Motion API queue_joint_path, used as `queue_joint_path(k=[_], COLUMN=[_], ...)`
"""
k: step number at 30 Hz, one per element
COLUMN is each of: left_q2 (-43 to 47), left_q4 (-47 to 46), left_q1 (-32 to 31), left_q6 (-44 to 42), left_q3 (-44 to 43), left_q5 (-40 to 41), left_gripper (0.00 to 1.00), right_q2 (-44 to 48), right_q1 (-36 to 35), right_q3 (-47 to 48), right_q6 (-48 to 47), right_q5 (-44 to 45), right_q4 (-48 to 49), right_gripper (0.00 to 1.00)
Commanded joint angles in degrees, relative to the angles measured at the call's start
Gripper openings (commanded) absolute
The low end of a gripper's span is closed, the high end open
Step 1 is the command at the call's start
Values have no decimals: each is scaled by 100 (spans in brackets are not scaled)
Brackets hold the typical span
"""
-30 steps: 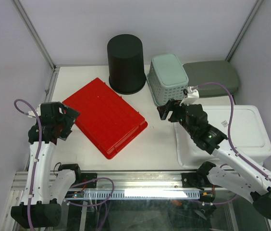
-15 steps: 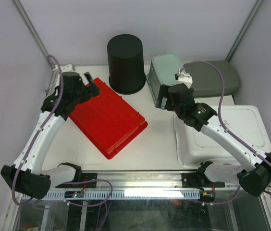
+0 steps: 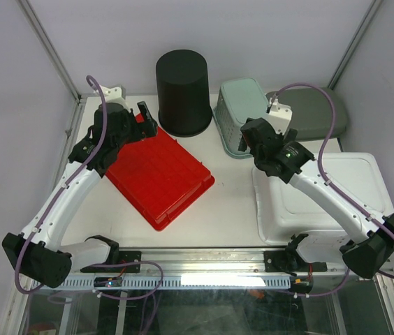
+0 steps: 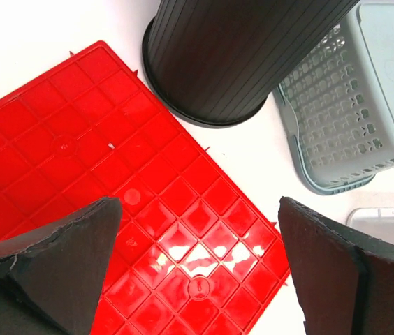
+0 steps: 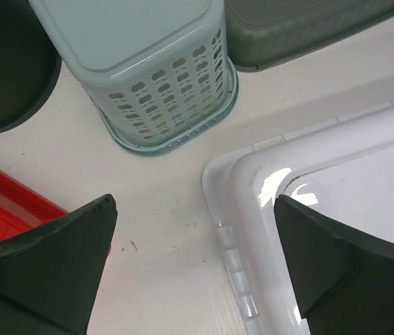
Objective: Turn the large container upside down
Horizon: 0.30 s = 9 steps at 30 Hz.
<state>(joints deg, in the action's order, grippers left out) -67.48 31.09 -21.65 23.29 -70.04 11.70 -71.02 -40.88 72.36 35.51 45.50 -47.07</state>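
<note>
The white container [image 3: 337,199] sits at the near right of the counter [image 3: 225,209], its far left corner hidden under the right arm [image 3: 317,185]. The right gripper [image 5: 195,202] is spread and empty beside that corner. The left gripper [image 4: 198,209] is spread over the red tray [image 3: 158,171].

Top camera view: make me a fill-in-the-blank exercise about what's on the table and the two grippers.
1. The tray under the left gripper is coloured ___.
2. The black bin stands with its wide rim facing ___.
3. The jaws of the left gripper and the right gripper are both ___.
4. The large container under the right arm is coloured ___.

Missing words: red; down; open; white.
</note>
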Motion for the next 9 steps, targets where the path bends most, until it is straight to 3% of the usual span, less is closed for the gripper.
queue_joint_path(k=[1,9], left_q2=[270,470], left_q4=[-640,-927], left_q1=[19,17], left_q6=[-246,-58], left_q3=[210,546], left_q5=[-11,609], left_gripper=[99,99], right_q2=[109,202], right_q1=[17,18], right_q3=[214,106], right_q6=[63,36], right_q5=[480,379], right_q4=[214,387], right_gripper=[99,99])
